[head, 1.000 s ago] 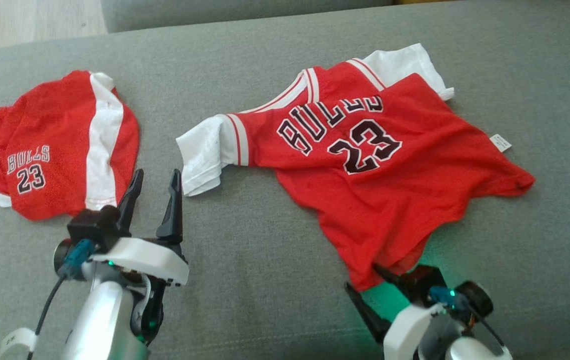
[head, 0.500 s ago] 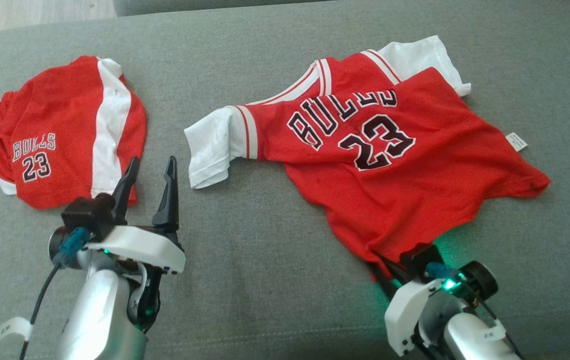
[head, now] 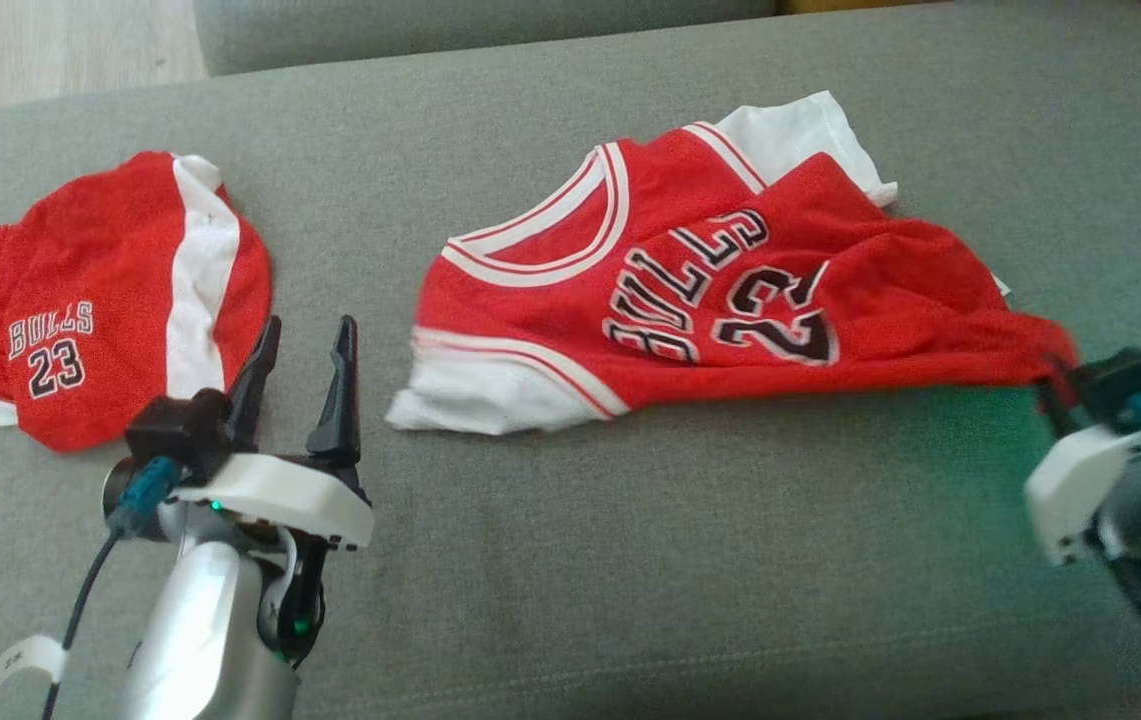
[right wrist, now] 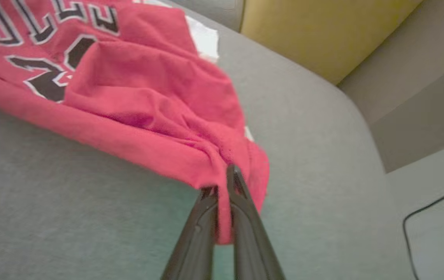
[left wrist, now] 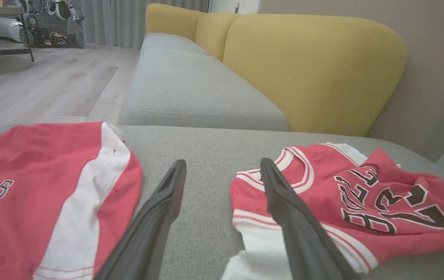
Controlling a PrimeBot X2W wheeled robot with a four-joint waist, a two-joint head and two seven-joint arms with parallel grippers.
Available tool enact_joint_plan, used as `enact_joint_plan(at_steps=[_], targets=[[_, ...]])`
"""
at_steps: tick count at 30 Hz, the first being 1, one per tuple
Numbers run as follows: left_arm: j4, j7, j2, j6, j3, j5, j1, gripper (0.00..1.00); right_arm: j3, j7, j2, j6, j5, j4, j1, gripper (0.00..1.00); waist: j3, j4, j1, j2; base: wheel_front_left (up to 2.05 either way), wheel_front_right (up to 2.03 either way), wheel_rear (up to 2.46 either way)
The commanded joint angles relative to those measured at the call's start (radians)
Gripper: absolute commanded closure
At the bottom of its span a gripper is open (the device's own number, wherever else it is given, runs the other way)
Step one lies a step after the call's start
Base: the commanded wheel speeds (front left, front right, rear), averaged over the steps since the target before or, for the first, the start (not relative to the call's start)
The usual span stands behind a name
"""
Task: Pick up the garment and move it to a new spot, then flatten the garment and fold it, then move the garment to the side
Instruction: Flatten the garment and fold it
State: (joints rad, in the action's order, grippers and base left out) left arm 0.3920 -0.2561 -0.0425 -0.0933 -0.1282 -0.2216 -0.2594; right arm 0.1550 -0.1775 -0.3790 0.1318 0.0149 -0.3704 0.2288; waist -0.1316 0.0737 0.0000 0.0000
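The garment (head: 690,300), a red basketball jersey with white trim, black "BULLS" lettering and the number 23, lies on the grey sofa seat (head: 570,560), right of the middle in the head view; its neckline faces the far left, one white sleeve lies flat along its near left edge, and another white sleeve peeks out at the far side; the body is bunched into folds and drawn out to the right into a narrow corner. The right gripper (right wrist: 222,182) has its fingers clenched on that corner of the hem; in the right wrist view the two dark fingers stand together with red cloth pinched between them and a fold of it draped about their tips; the pinched corner seems raised a little off the seat, while the rest of the jersey rests on the cushion. The left gripper (head: 305,335) is at the lower left of the head view, its fingers released and spread apart with nothing between them; it is over the seat, between the jersey and a pair of red shorts (head: 110,300) with a white side stripe and the same lettering, which lies at the left, apart from the jersey. In the left wrist view a yellow backrest (left wrist: 315,70) rises behind the seat, and a pale wood floor (left wrist: 50,85) stretches beyond on the left.
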Motion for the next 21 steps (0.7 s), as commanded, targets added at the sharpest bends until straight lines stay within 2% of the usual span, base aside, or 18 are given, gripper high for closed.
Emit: enact_joint_plan(at_steps=[1,4,9,10,11,13,21], targets=[[-0.027,-0.006,-0.009,-0.004,0.022,-0.004,-0.036,0.00,-0.023,-0.013,-0.041,-0.001,0.019,0.046,0.015,1.00,0.008,0.003,0.0000,0.0000,0.00,0.00,0.00],[-0.026,-0.006,-0.008,-0.005,0.013,-0.010,-0.033,0.00,-0.061,-0.029,-0.041,-0.001,0.017,0.056,-0.010,1.00,0.013,0.004,0.0000,0.0000,0.00,0.00,0.00],[-0.021,-0.006,-0.008,-0.002,-0.021,-0.028,-0.026,0.00,-0.095,-0.047,0.007,-0.001,0.007,0.036,-0.071,1.00,0.010,0.008,0.0000,0.0000,0.00,0.00,0.00],[-0.020,-0.006,-0.008,-0.002,-0.027,-0.029,-0.026,0.00,-0.118,-0.043,0.025,-0.001,0.012,0.032,-0.078,0.66,0.009,0.009,0.0000,0.0000,0.00,0.00,0.00],[-0.019,-0.006,-0.008,-0.001,-0.031,-0.030,-0.025,0.00,-0.147,-0.037,0.049,-0.001,0.013,0.028,-0.084,0.00,0.007,0.011,0.0000,0.0000,0.00,0.00,0.00],[-0.017,-0.006,-0.008,-0.001,-0.034,-0.030,-0.025,0.00,-0.174,-0.029,0.074,-0.001,0.016,0.025,-0.088,0.00,0.005,0.013,0.0000,0.0000,0.00,0.00,0.00],[0.000,-0.006,-0.008,-0.006,-0.047,-0.019,-0.018,0.00,-0.312,0.049,0.271,-0.001,-0.007,0.101,-0.116,0.00,0.005,0.043,0.0000,0.0000,0.00,0.00,0.00]])
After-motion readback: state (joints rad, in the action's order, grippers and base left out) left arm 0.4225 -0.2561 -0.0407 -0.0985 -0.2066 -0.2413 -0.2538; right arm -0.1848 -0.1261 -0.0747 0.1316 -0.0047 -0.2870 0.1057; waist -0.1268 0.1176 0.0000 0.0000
